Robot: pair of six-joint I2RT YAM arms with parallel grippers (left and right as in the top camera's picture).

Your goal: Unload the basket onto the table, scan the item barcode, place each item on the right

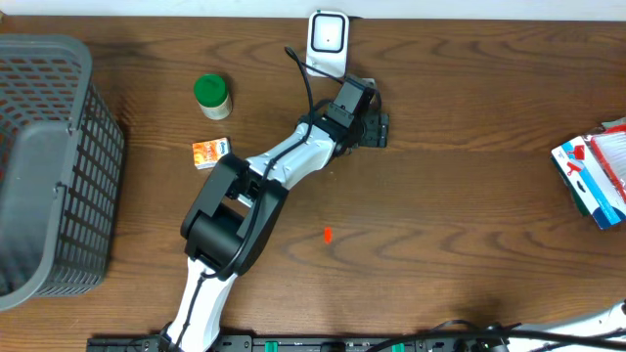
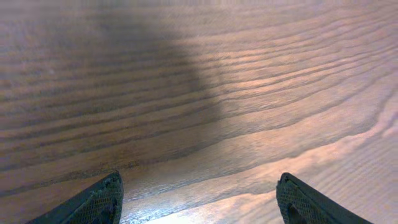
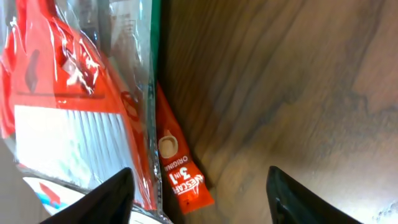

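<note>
The white barcode scanner (image 1: 328,37) stands at the table's far edge. My left gripper (image 1: 374,127) hovers just in front of it and to its right. In the left wrist view the left gripper (image 2: 199,200) is open over bare wood with nothing between its fingers. My right gripper (image 3: 198,198) is open above a red Nescafe 3-in-1 sachet (image 3: 180,169), which lies on the table next to a red and white plastic bag (image 3: 74,93). The jaws stand wide and touch neither. In the overhead view that bag (image 1: 595,171) lies at the right edge and the right gripper is out of frame.
A grey mesh basket (image 1: 49,166) fills the left side. A green-lidded jar (image 1: 211,96) and a small orange box (image 1: 211,152) sit left of the left arm. A tiny red scrap (image 1: 328,234) lies mid-table.
</note>
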